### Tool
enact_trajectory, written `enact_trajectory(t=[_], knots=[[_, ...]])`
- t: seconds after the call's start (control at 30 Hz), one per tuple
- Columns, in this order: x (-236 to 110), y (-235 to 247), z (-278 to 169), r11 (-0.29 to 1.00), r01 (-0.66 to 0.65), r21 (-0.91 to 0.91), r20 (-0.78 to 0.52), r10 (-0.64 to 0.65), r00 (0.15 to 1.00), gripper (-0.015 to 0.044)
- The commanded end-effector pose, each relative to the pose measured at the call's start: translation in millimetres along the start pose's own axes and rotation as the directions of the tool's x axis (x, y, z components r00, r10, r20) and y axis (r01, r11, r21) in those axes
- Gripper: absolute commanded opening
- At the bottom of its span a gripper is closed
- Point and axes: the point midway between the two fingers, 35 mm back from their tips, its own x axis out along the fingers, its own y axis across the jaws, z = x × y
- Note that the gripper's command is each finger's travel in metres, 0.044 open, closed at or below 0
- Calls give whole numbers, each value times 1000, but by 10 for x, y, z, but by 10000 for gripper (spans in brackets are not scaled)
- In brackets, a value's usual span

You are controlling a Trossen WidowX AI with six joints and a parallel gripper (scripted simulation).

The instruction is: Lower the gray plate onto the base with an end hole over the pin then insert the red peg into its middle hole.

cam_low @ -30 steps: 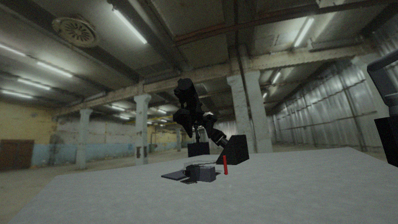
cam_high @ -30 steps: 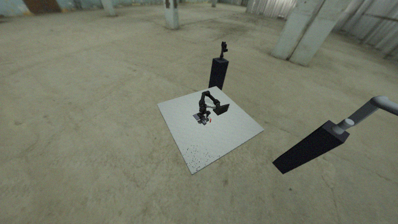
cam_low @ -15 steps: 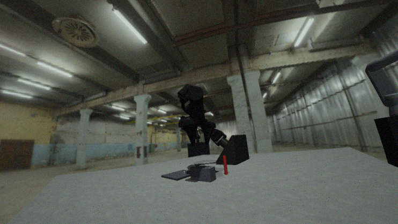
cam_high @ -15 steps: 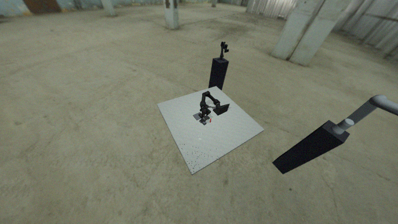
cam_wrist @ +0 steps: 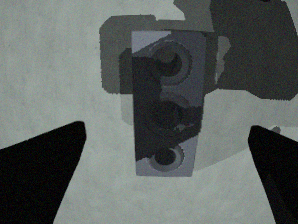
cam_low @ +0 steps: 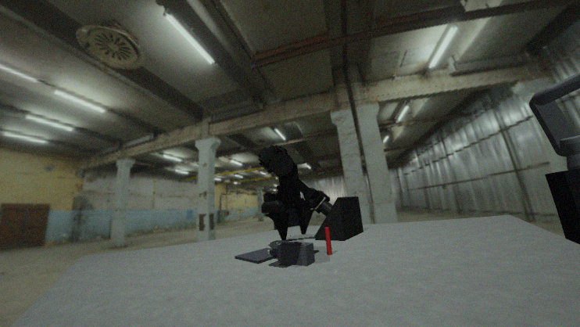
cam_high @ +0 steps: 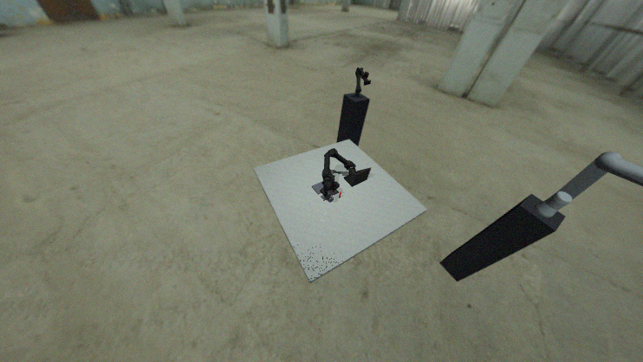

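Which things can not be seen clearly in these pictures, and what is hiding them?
- Gray plate: wrist view shows three holes, but shadow hides whether any sits over a pin.
- Base: exterior view, the dark arm above it hides its top, so no pin shows.
- Red peg: top view, too small to judge; absent from wrist view.
- Pincer: open and empty; its fingers are cut off by the wrist frame edges.

Wide-apart jaws hang above the gray plate (cam_wrist: 166,112), its three holes showing.
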Motion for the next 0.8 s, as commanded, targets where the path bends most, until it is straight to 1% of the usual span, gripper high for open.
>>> enact_trajectory(t=[0.0,0.77], knots=[[64,1,6,1000,-3,-5,7,3,1000,440],[434,10,12,1000,-3,-5,7,3,1000,440]])
